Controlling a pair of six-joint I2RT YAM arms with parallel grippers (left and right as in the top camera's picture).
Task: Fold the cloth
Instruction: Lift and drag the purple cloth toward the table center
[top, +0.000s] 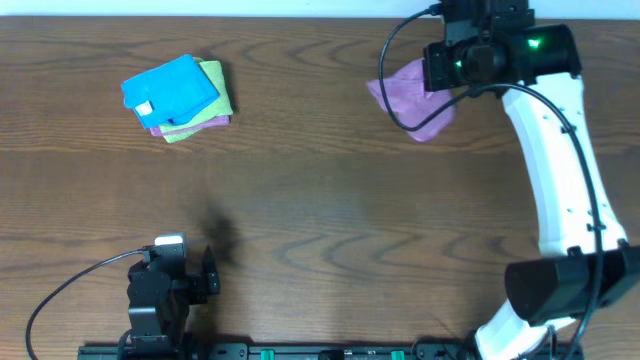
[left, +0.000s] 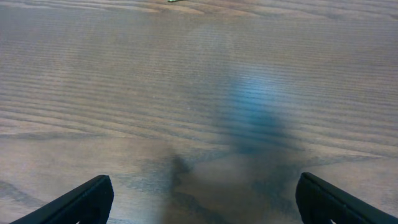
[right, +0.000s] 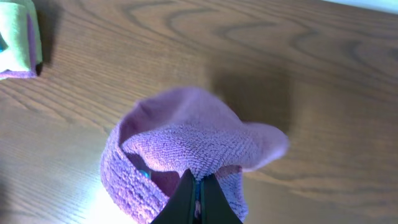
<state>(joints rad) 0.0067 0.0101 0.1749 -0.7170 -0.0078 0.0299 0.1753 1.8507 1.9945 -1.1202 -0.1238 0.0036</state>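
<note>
The lilac cloth (top: 415, 100) hangs crumpled at the far right of the table, partly hidden under the right arm's head. In the right wrist view the cloth (right: 186, 146) bulges into a loop, and my right gripper (right: 198, 186) is shut on a pinch of its fabric. My left gripper (top: 212, 272) rests low near the front left edge. Its two dark fingers (left: 84, 202) stand wide apart over bare wood, so my left gripper (left: 205, 202) is open and holds nothing.
A stack of folded cloths sits at the far left: a bright blue cloth (top: 170, 88) on top, a yellow-green cloth (top: 215, 100) beneath; its edge (right: 18, 37) shows in the right wrist view. The white right arm (top: 560, 180) spans the right side.
</note>
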